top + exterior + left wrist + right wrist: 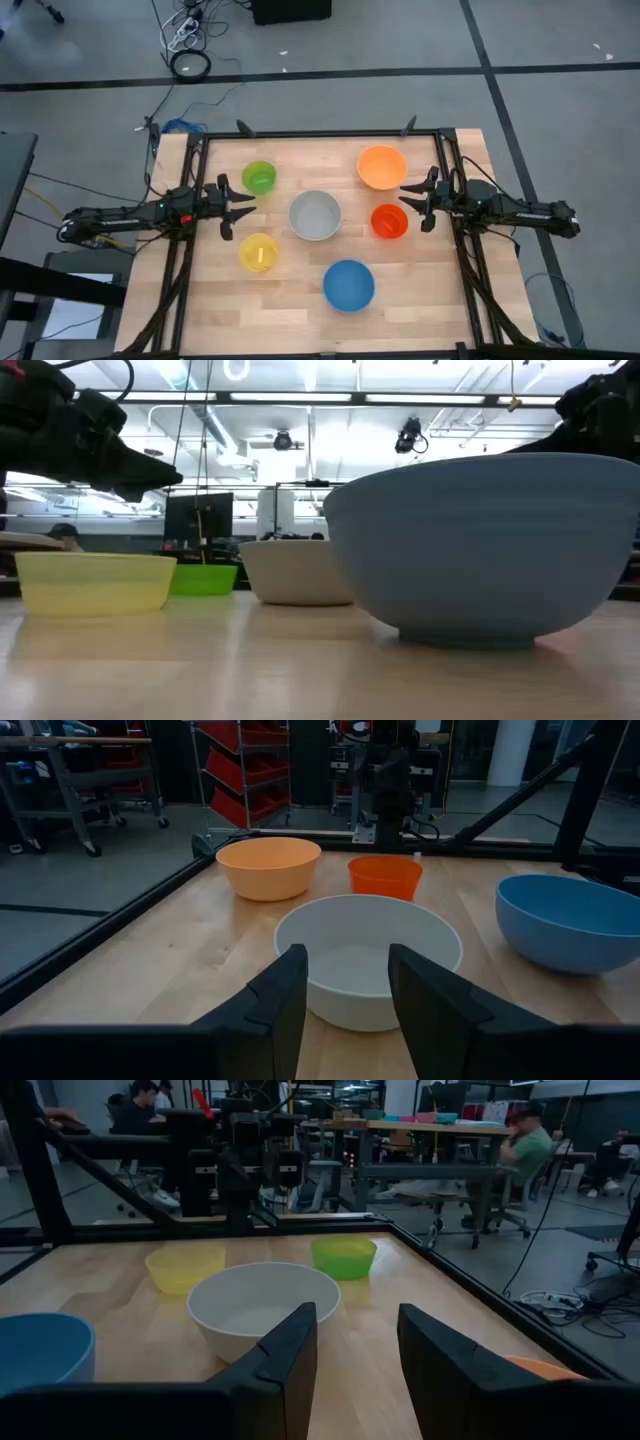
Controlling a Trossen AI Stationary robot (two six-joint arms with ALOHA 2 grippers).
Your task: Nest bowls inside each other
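Note:
Six bowls stand apart on the wooden table, each on its base: green [259, 177], orange [381, 166], grey [315, 215], red [389, 221], yellow [259, 252] and blue [348, 284]. My left gripper [247, 206] hovers open at the table's left, between the green and yellow bowls, pointing at the grey bowl [368, 956]. My right gripper [405, 200] hovers open at the right, between the orange and red bowls, also facing the grey bowl [262, 1306]. Neither gripper touches a bowl.
A black metal frame [320, 133] runs round the table's edges. Bare wood lies along the near edge on both sides of the blue bowl. Beyond the table are shelves, desks and seated people [525, 1142].

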